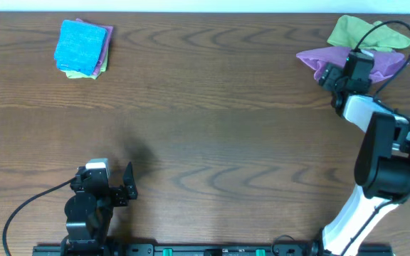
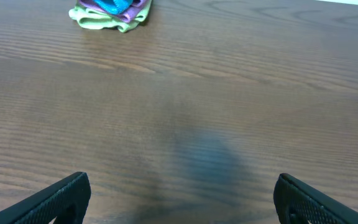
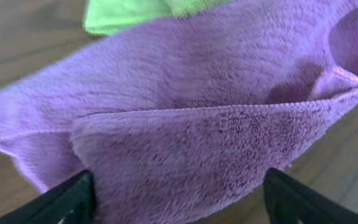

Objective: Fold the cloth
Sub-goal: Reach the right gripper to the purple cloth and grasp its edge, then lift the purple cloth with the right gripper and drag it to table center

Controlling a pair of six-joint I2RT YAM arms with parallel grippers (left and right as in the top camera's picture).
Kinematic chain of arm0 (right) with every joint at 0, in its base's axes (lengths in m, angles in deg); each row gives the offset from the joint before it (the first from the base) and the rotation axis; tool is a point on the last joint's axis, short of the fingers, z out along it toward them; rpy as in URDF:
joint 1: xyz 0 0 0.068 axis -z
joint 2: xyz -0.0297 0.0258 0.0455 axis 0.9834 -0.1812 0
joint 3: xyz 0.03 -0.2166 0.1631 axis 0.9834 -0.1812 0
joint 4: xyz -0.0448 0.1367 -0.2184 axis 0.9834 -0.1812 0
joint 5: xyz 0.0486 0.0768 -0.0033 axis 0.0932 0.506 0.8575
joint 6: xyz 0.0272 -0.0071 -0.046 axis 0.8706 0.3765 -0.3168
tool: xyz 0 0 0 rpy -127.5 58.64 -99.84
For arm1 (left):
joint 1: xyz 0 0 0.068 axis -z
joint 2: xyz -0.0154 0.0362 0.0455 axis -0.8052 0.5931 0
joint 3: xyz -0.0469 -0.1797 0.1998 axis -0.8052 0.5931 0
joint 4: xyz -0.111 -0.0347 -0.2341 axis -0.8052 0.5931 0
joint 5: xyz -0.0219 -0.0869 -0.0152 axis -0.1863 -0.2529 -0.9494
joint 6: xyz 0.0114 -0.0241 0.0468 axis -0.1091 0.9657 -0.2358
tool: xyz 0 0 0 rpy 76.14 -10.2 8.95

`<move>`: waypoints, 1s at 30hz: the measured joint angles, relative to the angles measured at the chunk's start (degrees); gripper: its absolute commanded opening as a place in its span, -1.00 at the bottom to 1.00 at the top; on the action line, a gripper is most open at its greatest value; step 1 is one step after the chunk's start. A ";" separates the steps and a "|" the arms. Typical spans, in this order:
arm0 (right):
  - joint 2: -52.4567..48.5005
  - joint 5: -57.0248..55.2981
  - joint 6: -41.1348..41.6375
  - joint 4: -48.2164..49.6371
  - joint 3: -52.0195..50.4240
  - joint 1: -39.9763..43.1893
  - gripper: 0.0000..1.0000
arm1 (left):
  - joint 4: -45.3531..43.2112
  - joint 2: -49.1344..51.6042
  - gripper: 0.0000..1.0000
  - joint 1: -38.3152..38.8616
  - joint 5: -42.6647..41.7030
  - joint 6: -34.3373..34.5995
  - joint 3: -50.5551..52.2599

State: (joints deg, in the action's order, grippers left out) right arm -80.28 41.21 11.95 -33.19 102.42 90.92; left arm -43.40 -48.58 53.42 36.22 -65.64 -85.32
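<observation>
The cloth (image 1: 308,57) is purple-pink and lies bunched at the far right of the table, partly over a lime-green cloth (image 1: 358,32). My right gripper (image 1: 327,72) is down on it. In the right wrist view a doubled fold of the cloth (image 3: 197,124) fills the space between the fingers (image 3: 67,202). The jaws stand wide apart: the left finger touches the fabric, and a strip of table shows beside the right one. My right gripper (image 3: 179,199) is open around the fold. My left gripper (image 1: 112,181) rests near the front left edge, open (image 2: 182,199), with only bare wood between its fingers.
A stack of folded cloths (image 1: 82,46), bright blue on top, sits at the far left corner, also in the left wrist view as the stack (image 2: 112,12). The green cloth (image 3: 123,12) shows behind the purple one. A black cable loops over the right-hand cloths.
</observation>
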 measured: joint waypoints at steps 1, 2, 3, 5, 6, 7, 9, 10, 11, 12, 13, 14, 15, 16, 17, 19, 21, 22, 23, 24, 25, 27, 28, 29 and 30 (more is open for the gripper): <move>-0.42 0.00 -0.35 0.33 0.00 0.04 -0.11 | 0.02 0.00 0.91 0.00 0.02 0.00 0.00; -1.16 -0.22 -0.24 0.70 0.00 0.04 -0.36 | 0.02 -0.02 0.91 0.00 0.00 0.00 0.00; -1.73 -0.24 -0.81 0.85 0.02 0.04 -0.61 | 0.02 0.00 0.91 -0.02 0.00 0.00 0.00; -2.64 0.22 -1.20 0.94 0.02 0.04 -0.97 | 0.02 -0.02 0.91 0.00 0.00 0.00 0.00; -3.04 0.46 -1.33 0.98 0.02 0.04 -0.97 | 0.02 0.00 0.91 0.00 0.00 0.00 0.00; -3.19 0.72 -1.18 1.03 0.02 0.04 -0.97 | 0.02 0.00 0.91 0.00 0.00 0.00 0.00; -3.19 1.09 -1.22 0.74 0.20 0.04 -0.97 | 0.02 0.00 0.91 0.00 0.00 0.00 0.00; -3.19 1.60 -1.22 0.28 0.42 0.04 -0.97 | 0.02 0.00 0.91 0.00 0.00 0.00 0.00; -3.15 2.12 -1.22 -0.33 0.61 0.04 -0.97 | 0.02 -0.02 0.91 0.00 0.02 0.00 0.00; -2.99 2.60 -1.22 -0.96 0.70 0.02 -0.98 | 0.02 -0.02 0.91 0.00 0.00 0.00 0.00; -2.56 3.63 -1.22 -1.99 0.72 0.02 -0.97 | 0.02 -0.02 0.91 0.00 0.00 0.00 0.00; -2.10 4.57 -1.22 -3.02 0.74 -0.07 -0.98 | 0.02 -0.02 0.91 0.00 0.00 0.00 0.00; -1.38 5.92 -1.20 -4.37 0.74 -0.20 -0.97 | 0.02 -0.02 0.91 -0.02 0.00 0.00 0.00; -0.48 7.34 -1.20 -5.77 0.72 -0.48 -0.97 | 0.02 -0.02 0.91 0.00 0.00 0.00 0.00; 0.90 9.25 -1.20 -7.39 0.72 -1.07 -0.97 | 0.02 -0.02 0.91 0.00 0.00 0.00 0.00; 4.22 12.81 -1.22 -10.56 0.70 -2.47 -0.97 | 0.00 0.00 0.91 -0.02 0.02 0.00 0.00; 8.96 17.07 -1.22 -13.62 0.70 -4.57 -0.97 | 0.00 -0.02 0.91 0.00 0.00 0.00 0.00; 11.56 19.19 -1.25 -14.78 0.70 -5.84 -0.97 | 0.02 -0.02 0.91 0.00 0.00 0.00 0.00; 15.08 21.81 -1.22 -16.33 0.70 -7.78 -0.98 | 0.02 -0.02 0.91 0.00 0.02 0.00 0.00; 17.62 23.78 -1.22 -17.11 0.70 -9.35 -0.97 | 0.02 -0.02 0.91 0.00 0.00 0.00 0.00; 20.70 25.83 -1.25 -18.27 0.76 -11.72 -0.97 | 0.00 -0.02 0.91 -0.02 0.02 0.00 0.00; 25.03 28.98 -1.22 -19.45 0.76 -16.04 -0.97 | 0.02 -0.02 0.91 0.00 0.00 0.00 0.00; 27.08 30.42 -1.16 -19.65 0.76 -18.64 -0.98 | 0.02 -0.02 0.91 0.00 0.02 0.00 0.00; 29.22 31.91 -0.94 -19.67 0.76 -21.84 -0.97 | 0.02 0.00 0.91 -0.02 0.00 0.00 0.00; 30.67 32.81 -0.76 -19.71 0.76 -24.20 -0.97 | 0.00 -0.02 0.91 0.00 0.02 0.00 0.00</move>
State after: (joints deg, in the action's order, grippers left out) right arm -49.61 74.01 11.18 -52.91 103.18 66.72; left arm -43.40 -48.60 53.42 36.24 -65.64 -85.32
